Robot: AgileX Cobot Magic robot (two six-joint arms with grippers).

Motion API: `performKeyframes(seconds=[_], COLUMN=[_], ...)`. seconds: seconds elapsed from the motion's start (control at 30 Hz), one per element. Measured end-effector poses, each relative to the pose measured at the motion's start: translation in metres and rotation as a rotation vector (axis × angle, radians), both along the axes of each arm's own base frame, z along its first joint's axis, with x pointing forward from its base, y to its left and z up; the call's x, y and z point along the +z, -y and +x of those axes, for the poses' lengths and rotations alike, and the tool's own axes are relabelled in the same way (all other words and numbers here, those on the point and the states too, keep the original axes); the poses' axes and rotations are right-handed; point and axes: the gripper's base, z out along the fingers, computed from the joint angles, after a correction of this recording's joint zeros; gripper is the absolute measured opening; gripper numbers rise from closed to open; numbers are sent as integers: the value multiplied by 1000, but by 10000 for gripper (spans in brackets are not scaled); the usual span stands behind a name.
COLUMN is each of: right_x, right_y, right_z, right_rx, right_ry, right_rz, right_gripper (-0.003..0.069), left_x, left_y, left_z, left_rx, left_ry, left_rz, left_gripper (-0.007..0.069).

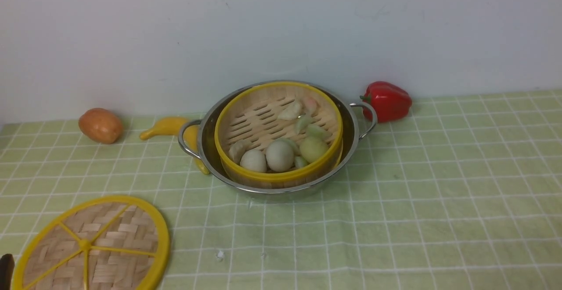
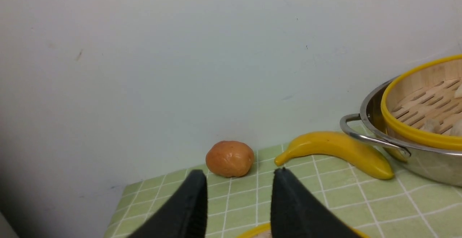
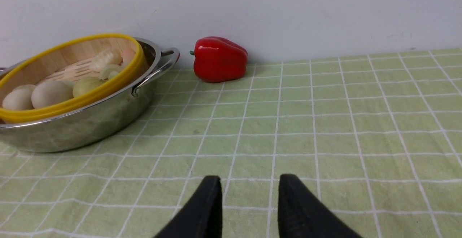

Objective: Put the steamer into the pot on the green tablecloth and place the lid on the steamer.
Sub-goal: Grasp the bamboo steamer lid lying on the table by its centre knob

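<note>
The steamer (image 1: 263,121), holding toy dumplings and eggs, sits inside the shiny pot (image 1: 352,137) at the middle back of the green tablecloth (image 1: 439,193). The lid (image 1: 94,246) lies flat on the cloth at the front left, apart from the pot. My left gripper (image 2: 240,173) is open and empty, well above the lid's near rim (image 2: 249,233). The pot (image 2: 426,166) and steamer (image 2: 411,134) lie off to its side. My right gripper (image 3: 249,180) is open and empty, high over bare cloth, with the pot (image 3: 83,126) and steamer (image 3: 72,102) ahead to one side.
A yellow banana (image 1: 169,126) lies against the pot's left handle. A brown potato-like item (image 1: 101,125) sits at the back left. A red bell pepper (image 1: 387,100) stands by the pot's right handle. A white wall runs along the back edge.
</note>
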Motion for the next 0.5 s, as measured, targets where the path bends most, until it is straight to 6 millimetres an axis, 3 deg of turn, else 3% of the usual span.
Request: performKeyframes(seconds=[0.5], right_x=[0], right_y=[0], right_z=[0], right_rx=[0], right_ry=[0], right_rz=[1], right_gripper=[240], left_x=[0], left_y=[0], left_z=[0], left_rx=[-2], left_ry=[3], left_rz=[-44], left_gripper=[243])
